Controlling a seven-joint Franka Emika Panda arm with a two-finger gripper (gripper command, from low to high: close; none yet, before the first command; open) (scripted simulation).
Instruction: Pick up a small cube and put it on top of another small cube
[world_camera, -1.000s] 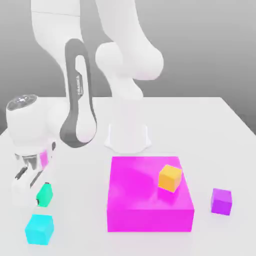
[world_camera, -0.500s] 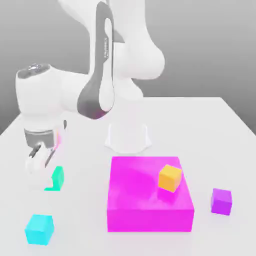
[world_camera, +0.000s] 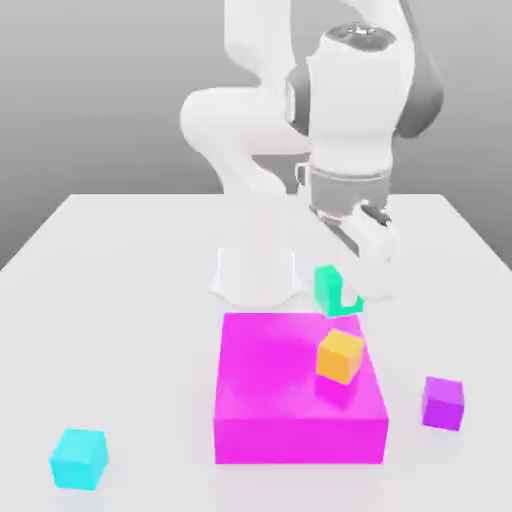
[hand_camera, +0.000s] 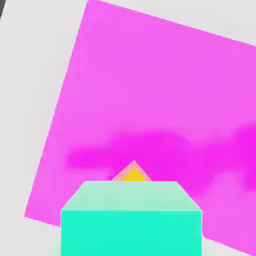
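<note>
Green cube aloft in claw

Claw (world_camera: 352, 285) closed on mint-green cube (world_camera: 327, 289), held up near the magenta block (world_camera: 290, 365). Orange cube (world_camera: 340, 357) rests atop the block. On the white surface (world_camera: 150, 330): cyan cube (world_camera: 79, 459), exterior view's left; purple cube (world_camera: 443, 403), right.

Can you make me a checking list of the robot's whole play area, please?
Surface: pale, plain table.
Job's things: small matte mint-green cube, held up off the table in the white gripper; small orange-yellow cube on the big flat magenta block.
Clutter: small cyan-blue cube and small purple cube, both on the table.
Gripper: shut on the mint-green cube.
Cables: nothing seen.
Surroundings: plain grey backdrop.
</note>
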